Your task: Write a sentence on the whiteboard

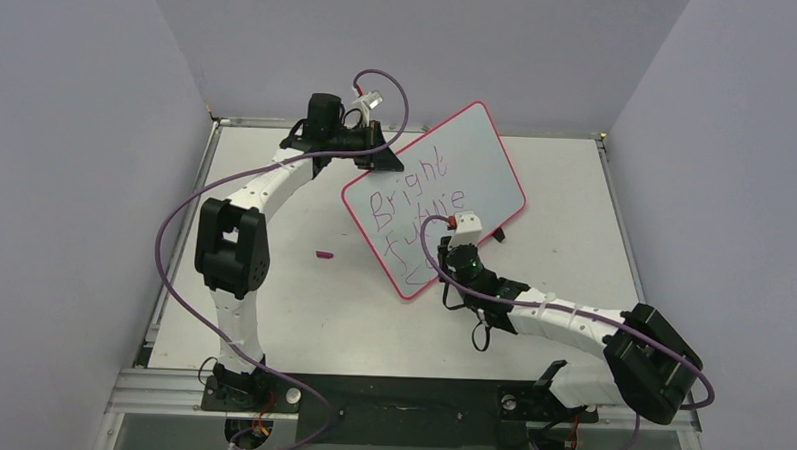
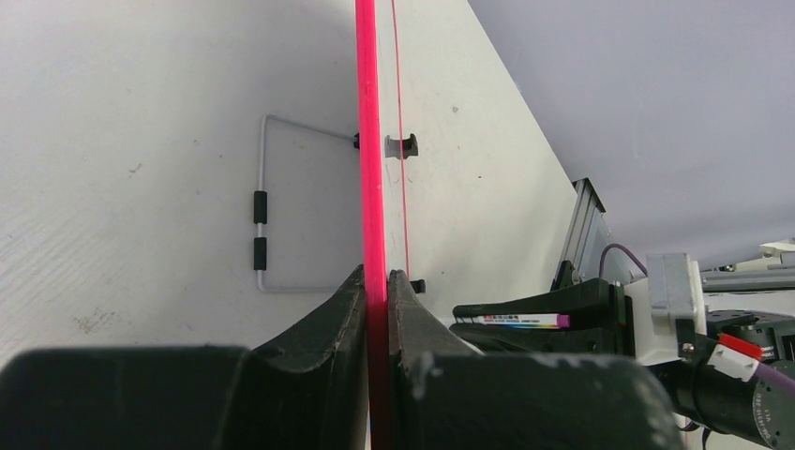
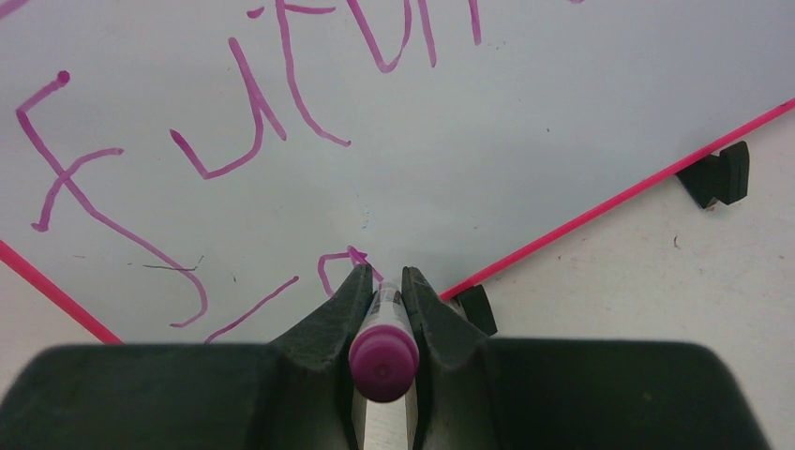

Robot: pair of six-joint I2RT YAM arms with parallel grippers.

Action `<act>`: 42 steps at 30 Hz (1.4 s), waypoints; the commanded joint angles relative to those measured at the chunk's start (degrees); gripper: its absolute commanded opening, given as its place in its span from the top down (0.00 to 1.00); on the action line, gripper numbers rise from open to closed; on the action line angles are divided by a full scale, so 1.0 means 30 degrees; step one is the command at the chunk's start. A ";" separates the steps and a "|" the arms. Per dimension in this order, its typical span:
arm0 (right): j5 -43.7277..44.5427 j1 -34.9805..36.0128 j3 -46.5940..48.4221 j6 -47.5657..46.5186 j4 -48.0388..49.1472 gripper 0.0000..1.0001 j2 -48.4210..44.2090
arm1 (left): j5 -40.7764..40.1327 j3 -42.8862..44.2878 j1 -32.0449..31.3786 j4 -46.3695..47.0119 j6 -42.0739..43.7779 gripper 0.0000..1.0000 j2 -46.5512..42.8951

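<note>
The whiteboard [image 1: 477,163] stands tilted on the table with its pink-red frame. My left gripper [image 1: 380,158] is shut on its upper left edge; in the left wrist view the jaws [image 2: 376,274] pinch the pink frame [image 2: 368,141]. My right gripper [image 1: 443,259] is shut on a magenta marker [image 3: 383,352], whose tip touches the board's lower part [image 3: 562,112]. The sentence [image 1: 416,191] reads "Bright" and "future". The first strokes of a third line [image 3: 328,267] lie just ahead of the marker tip.
A small magenta cap [image 1: 323,253] lies on the table left of the board. Black clips [image 3: 720,174] sit on the board's lower edge on the table. A wire stand [image 2: 262,216] is on the board's back. Walls close in on three sides.
</note>
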 commanded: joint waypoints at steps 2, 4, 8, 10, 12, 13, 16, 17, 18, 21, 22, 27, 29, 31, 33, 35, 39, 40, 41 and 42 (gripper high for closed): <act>0.0733 -0.0261 0.1381 -0.0397 0.0047 1.00 -0.1271 | 0.0737 0.0239 -0.0110 0.1697 0.0742 1.00 -0.1408; 0.0656 -0.0549 0.1732 -0.0530 0.0115 1.00 -0.1102 | 0.0733 0.0202 -0.0110 0.1695 0.0764 1.00 -0.1434; 0.0105 -0.1506 0.2498 -0.0519 0.0247 1.00 -0.0356 | 0.0725 0.0156 -0.0110 0.1736 0.0728 1.00 -0.1442; -0.0038 -0.1701 0.2890 -0.0534 0.0374 1.00 0.0045 | 0.0710 0.0155 -0.0117 0.1752 0.0733 1.00 -0.1427; -0.0085 -0.1799 0.3192 -0.0580 0.0449 1.00 0.0356 | 0.0726 0.0162 -0.0111 0.1746 0.0726 1.00 -0.1413; -0.0124 -0.1837 0.3344 -0.0593 0.0531 1.00 0.0466 | 0.0721 0.0157 -0.0110 0.1752 0.0725 1.00 -0.1413; -0.0370 -0.1889 0.3527 -0.0570 0.0670 1.00 0.0891 | 0.0732 0.0180 -0.0110 0.1754 0.0725 1.00 -0.1371; -0.0384 -0.1897 0.3553 -0.0530 0.0755 1.00 0.0953 | 0.0729 0.0198 -0.0110 0.1754 0.0725 1.00 -0.1362; -0.0482 -0.1903 0.3559 -0.0485 0.0808 1.00 0.1102 | 0.0744 0.0206 -0.0110 0.1754 0.0725 1.00 -0.1356; -0.0650 -0.1903 0.3513 -0.0387 0.1056 1.00 0.1356 | 0.0735 0.0189 -0.0110 0.1754 0.0723 1.00 -0.1368; -0.0717 -0.1897 0.3447 -0.0340 0.1144 1.00 0.1459 | 0.0745 0.0187 -0.0110 0.1754 0.0732 1.00 -0.1372; -0.0782 -0.1890 0.3147 -0.0193 0.1277 1.00 0.1671 | 0.0754 0.0184 -0.0113 0.1754 0.0727 1.00 -0.1351; -0.0778 -0.1903 0.2975 -0.0175 0.1298 1.00 0.1635 | 0.0735 0.0210 -0.0110 0.1754 0.0729 1.00 -0.1353; -0.0800 -0.1890 0.2759 -0.0095 0.1319 1.00 0.1576 | 0.0748 0.0213 -0.0110 0.1754 0.0725 1.00 -0.1353; -0.0799 -0.1888 0.2505 -0.0009 0.1347 1.00 0.1492 | 0.0753 0.0210 -0.0084 0.1728 0.0751 1.00 -0.1364; -0.0828 -0.1903 0.2191 0.0149 0.1442 1.00 0.1338 | 0.0746 0.0213 -0.0092 0.1736 0.0728 1.00 -0.1380; -0.0890 -0.1877 0.1289 0.0538 0.1601 1.00 0.0928 | 0.0742 0.0213 -0.0086 0.1725 0.0725 1.00 -0.1372; -0.0878 -0.1861 0.1165 0.0610 0.1625 1.00 0.0854 | 0.0747 0.0213 -0.0083 0.1725 0.0725 1.00 -0.1378; -0.0825 -0.1850 0.0889 0.0759 0.1646 1.00 0.0748 | 0.0738 0.0213 -0.0081 0.1725 0.0732 1.00 -0.1381; -0.0775 -0.1869 0.0746 0.0833 0.1664 1.00 0.0663 | 0.0738 0.0213 -0.0081 0.1725 0.0741 1.00 -0.1382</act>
